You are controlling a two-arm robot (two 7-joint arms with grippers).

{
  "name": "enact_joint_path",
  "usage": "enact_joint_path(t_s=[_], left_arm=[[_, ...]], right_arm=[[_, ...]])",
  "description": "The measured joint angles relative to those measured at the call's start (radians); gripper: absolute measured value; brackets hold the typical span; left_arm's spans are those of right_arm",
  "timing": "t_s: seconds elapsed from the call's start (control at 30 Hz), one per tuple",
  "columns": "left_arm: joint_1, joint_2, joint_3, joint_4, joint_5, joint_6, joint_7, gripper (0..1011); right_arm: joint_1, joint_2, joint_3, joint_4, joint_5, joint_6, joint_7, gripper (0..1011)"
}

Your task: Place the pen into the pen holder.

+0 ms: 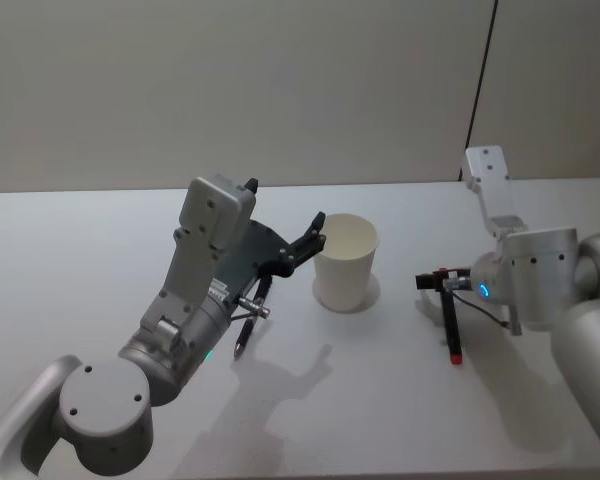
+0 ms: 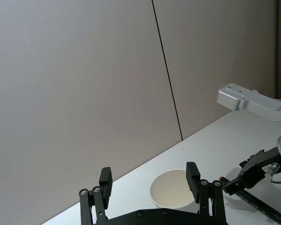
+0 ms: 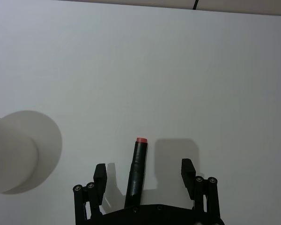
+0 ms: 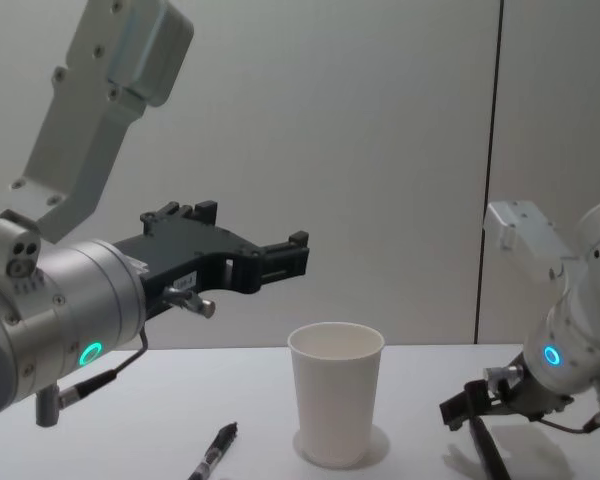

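Observation:
The pen holder is a plain white paper cup standing upright and empty mid-table. A black pen with a red end lies on the table to its right. My right gripper is open, its fingers straddling that pen without touching it. A second black pen lies left of the cup under my left arm. Raised above the table, my left gripper is open and empty, with its fingertips beside the cup's left rim.
The table is a plain white surface with a grey wall behind it. The right arm's white upper link rises behind the right gripper. Free room lies in front of the cup.

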State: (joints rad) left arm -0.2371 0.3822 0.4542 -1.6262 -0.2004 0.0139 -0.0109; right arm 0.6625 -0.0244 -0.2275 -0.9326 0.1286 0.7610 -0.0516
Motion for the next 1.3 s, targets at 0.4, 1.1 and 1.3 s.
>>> enact_joint_path(t_s=[0.4,1.1,1.3], left_arm=[[0.000,0.000,0.000,0.000,0.000,0.000,0.000,1004],[0.000,0.000,0.000,0.000,0.000,0.000,0.000,1004],[0.000,0.000,0.000,0.000,0.000,0.000,0.000,1004]], right_arm=[[0.017,-0.010,0.000,0.050,-0.007,-0.022,0.004,862],[0.040,-0.021,0.007,0.125,-0.013,-0.045,0.004,217],[0.045,-0.024,0.012,0.139,-0.013,-0.051,0.003,185]])
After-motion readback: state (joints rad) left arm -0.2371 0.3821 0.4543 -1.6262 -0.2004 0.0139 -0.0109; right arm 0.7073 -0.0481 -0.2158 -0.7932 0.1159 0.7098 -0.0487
